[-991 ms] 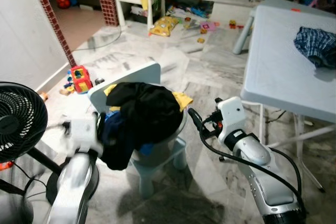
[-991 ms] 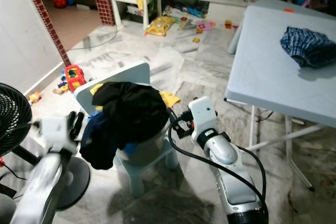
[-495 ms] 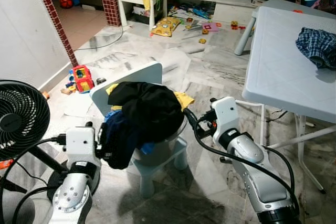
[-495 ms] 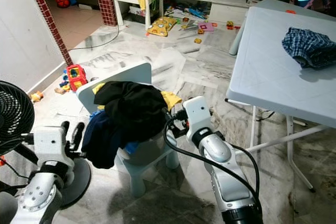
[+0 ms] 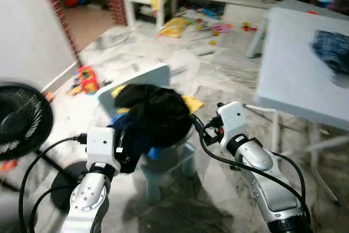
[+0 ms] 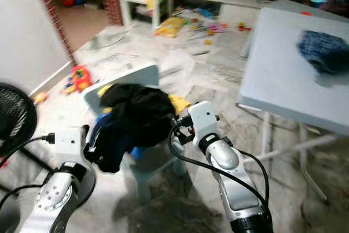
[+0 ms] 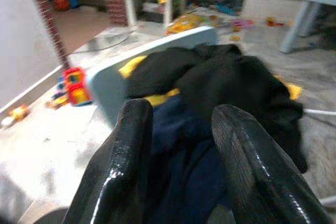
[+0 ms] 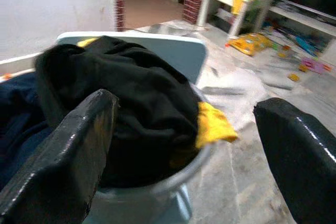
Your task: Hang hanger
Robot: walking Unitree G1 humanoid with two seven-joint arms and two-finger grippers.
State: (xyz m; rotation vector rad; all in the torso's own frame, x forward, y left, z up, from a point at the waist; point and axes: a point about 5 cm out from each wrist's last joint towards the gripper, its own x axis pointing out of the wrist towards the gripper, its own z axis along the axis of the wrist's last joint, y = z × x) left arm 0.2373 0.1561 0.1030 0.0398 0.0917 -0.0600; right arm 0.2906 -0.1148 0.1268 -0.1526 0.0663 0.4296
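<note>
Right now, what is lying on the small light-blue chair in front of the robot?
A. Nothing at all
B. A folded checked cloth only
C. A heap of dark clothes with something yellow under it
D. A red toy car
C: the head views show a heap of dark clothes piled on the small chair, with a yellow piece sticking out at one side.

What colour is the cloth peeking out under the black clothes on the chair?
Yellow cloth, clearest in the right wrist view.
</note>
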